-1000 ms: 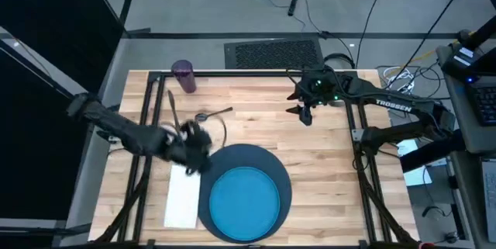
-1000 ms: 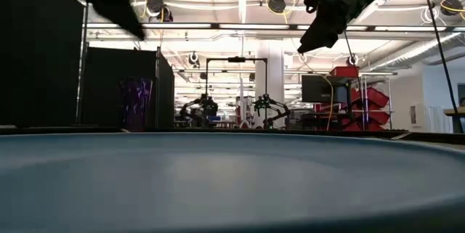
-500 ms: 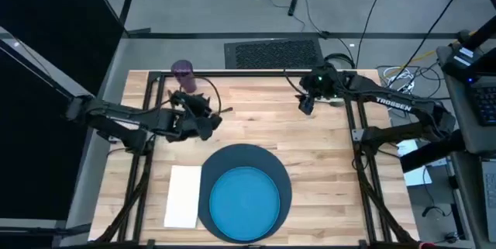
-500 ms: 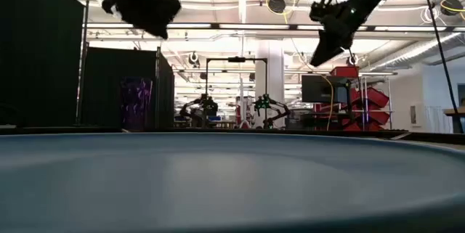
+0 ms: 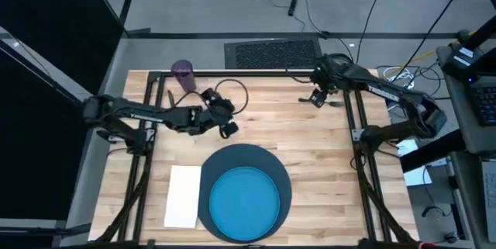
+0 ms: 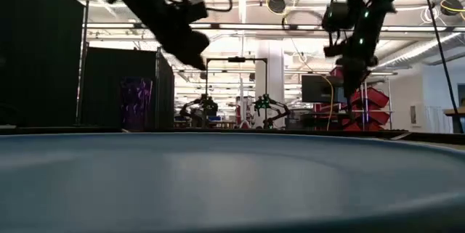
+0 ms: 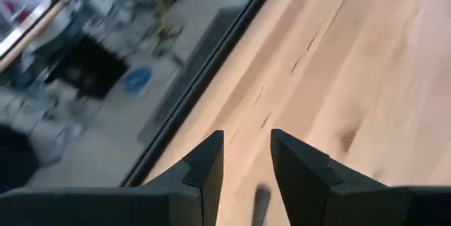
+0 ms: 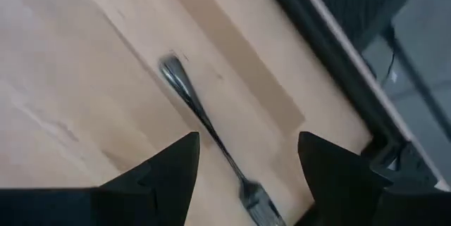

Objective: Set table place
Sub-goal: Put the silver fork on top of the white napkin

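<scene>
On the desk [image 5: 325, 164], the round slate-blue mat [image 5: 232, 158] lay at the near edge with the bright blue plate [image 5: 245, 199] on it and the white napkin [image 5: 184, 195] just beside it on the left. The purple cup [image 5: 184, 75] stood at the far left corner. The left gripper [image 5: 227, 127] hung over the desk between cup and mat, its jaws a narrow gap apart and holding nothing. The right gripper [image 5: 317, 99] hovered near the far right edge, jaws spread wide and empty, directly over the fork [image 8: 204, 125], which lay flat on the wood beside the black frame bar [image 8: 331, 71].
</scene>
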